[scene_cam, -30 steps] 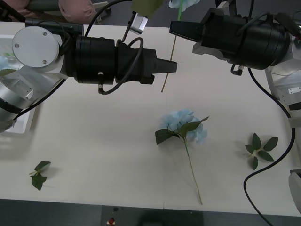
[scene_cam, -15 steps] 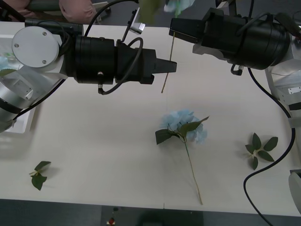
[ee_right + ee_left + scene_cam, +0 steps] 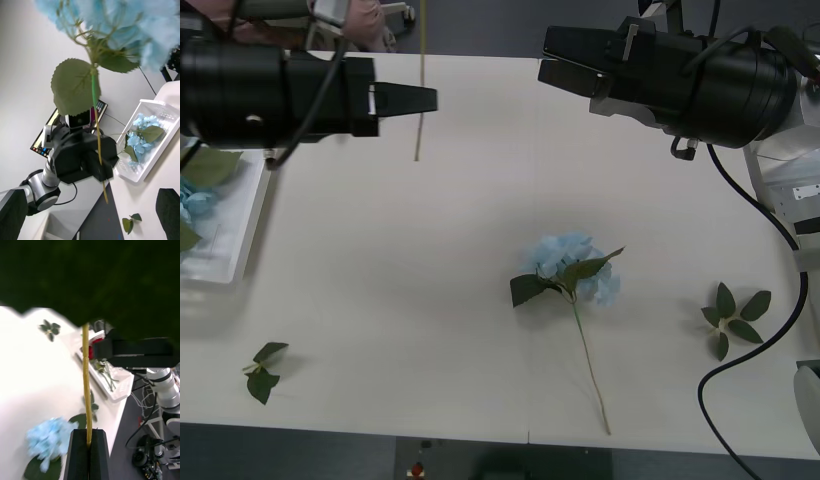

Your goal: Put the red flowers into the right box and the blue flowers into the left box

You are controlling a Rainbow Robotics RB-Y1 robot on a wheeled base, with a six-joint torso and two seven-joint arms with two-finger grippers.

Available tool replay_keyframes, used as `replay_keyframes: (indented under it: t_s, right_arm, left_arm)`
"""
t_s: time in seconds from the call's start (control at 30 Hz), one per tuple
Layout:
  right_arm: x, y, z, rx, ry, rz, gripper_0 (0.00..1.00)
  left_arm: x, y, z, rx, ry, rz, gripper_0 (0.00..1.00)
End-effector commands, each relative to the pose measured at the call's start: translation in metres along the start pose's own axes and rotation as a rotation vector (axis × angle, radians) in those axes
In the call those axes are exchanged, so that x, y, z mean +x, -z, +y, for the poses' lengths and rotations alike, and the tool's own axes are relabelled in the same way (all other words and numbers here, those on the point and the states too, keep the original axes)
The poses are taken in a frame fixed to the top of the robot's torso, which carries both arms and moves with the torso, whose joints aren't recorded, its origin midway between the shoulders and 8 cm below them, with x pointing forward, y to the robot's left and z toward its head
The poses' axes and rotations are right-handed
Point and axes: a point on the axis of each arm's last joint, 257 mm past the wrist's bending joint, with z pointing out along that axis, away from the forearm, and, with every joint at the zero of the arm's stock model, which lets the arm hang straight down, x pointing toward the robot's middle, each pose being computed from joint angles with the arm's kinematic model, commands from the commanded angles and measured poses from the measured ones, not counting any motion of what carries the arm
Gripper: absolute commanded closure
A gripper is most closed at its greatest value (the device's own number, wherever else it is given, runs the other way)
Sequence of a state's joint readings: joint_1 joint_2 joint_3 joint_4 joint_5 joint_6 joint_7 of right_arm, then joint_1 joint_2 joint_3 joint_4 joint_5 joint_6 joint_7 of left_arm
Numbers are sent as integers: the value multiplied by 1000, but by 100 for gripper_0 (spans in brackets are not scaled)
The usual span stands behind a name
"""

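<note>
My left gripper [image 3: 428, 98] hangs over the table's far left, shut on the thin stem [image 3: 419, 125] of a blue flower. Its black fingers [image 3: 80, 450] pinch that stem [image 3: 86, 390], and a dark leaf covers the space above them. From the right wrist, the pale blue head [image 3: 112, 18] sits high above the left gripper [image 3: 98, 161]. Another blue flower [image 3: 570, 268] lies mid-table. The left box [image 3: 242, 235] holds more blue flowers [image 3: 195, 200]. Red flowers [image 3: 93, 350] lie in the right box [image 3: 120, 384]. My right gripper [image 3: 548, 58] is open at the far centre-right.
Loose green leaf sprigs lie at the near left [image 3: 262, 370] and at the right [image 3: 732, 315]. A black cable [image 3: 755, 350] loops down along the right edge. The table's near edge runs along the bottom of the front view.
My left arm has swung left toward the left box, carrying the stem away from the right gripper. The right arm has stayed put.
</note>
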State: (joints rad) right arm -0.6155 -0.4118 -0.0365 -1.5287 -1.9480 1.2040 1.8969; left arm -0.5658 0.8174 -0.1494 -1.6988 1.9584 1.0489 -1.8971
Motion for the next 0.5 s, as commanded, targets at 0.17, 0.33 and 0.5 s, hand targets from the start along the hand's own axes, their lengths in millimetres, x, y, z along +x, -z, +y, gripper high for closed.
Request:
replay_keyframes:
  t_s: [0.17,0.33,0.5]
  right_arm:
    - [-15,-10,26,-44,52,3,0]
    - [-3,9,1,53,56,48,0]
    - [1,29,-23,167,84,103,0]
  left_arm:
    - [0,124,60,-107,200,-27,100]
    - [14,205,97,-146,376,-124,100]
    - [36,268,115,-201,488,-189,100]
